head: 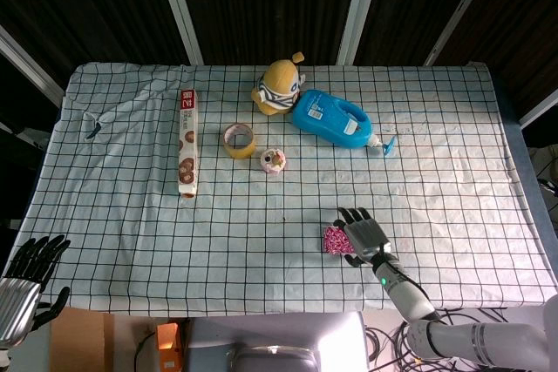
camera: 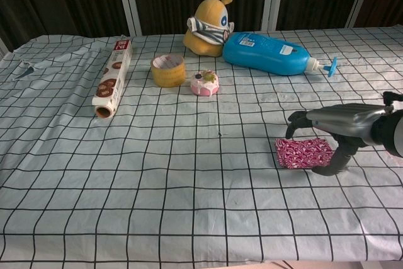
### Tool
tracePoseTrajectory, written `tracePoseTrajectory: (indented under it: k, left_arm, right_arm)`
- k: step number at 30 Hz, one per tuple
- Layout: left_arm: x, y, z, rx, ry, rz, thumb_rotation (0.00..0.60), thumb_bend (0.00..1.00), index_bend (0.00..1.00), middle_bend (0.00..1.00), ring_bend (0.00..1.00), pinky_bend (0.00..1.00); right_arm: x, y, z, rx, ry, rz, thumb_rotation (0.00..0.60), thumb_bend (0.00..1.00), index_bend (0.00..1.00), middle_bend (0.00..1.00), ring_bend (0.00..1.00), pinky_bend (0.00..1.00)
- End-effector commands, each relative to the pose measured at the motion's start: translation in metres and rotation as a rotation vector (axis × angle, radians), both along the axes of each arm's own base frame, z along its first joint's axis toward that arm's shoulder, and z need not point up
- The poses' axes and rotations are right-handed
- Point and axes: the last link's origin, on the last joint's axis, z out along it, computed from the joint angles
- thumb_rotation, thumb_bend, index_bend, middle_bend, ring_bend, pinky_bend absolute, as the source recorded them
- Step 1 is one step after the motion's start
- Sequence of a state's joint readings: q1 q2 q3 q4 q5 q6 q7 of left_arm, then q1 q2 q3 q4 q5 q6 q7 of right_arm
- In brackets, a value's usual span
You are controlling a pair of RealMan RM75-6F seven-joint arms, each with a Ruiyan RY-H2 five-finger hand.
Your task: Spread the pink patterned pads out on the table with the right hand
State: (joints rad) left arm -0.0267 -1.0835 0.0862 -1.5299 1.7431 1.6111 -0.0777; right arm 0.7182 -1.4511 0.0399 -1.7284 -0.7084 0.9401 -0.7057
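Note:
The pink patterned pads (camera: 301,154) lie as one flat stack on the checked cloth at the front right, also seen in the head view as pads (head: 332,240). My right hand (camera: 340,124) arches over their right part, fingers apart and pointing left. Its fingertips (camera: 293,120) reach down behind the stack's back edge and its thumb reaches down to the cloth beside the stack's right edge. It holds nothing. In the head view the right hand (head: 363,233) covers the stack's right side. My left hand (head: 31,269) hangs off the table's front left corner with fingers spread, holding nothing.
Further back stand a yellow plush toy (camera: 208,27), a blue bottle (camera: 271,53) lying on its side, a tape roll (camera: 168,70), a small pink cake toy (camera: 204,83) and a long wrap box (camera: 113,77). The table edge (head: 261,311) runs close in front.

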Motion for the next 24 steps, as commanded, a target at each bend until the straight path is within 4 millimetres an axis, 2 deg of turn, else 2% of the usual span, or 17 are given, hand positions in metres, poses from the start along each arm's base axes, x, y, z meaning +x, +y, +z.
tracePoseTrajectory:
  k: [1, 15, 24]
  left_arm:
    - [0.0004, 0.0004, -0.0005, -0.003, 0.001, -0.003, 0.6, 0.45, 0.0, 0.05, 0.0, 0.0]
    - [0.0, 0.0015, -0.0009, -0.004, 0.007, 0.0, 0.6, 0.45, 0.0, 0.05, 0.0, 0.0]
    - [-0.0003, 0.0001, -0.0015, -0.002, 0.009, 0.002, 0.6, 0.45, 0.0, 0.05, 0.0, 0.0]
  right_arm:
    - [0.0003, 0.0009, -0.0001, 0.0, -0.003, 0.001, 0.6, 0.27, 0.21, 0.0, 0.0, 0.0]
    - [0.0011, 0.0027, -0.0047, 0.005, 0.004, 0.011, 0.6, 0.27, 0.25, 0.0, 0.0, 0.0]
    - [0.0009, 0.0016, -0.0036, -0.007, -0.009, 0.005, 0.6, 0.27, 0.33, 0.0, 0.0, 0.0]
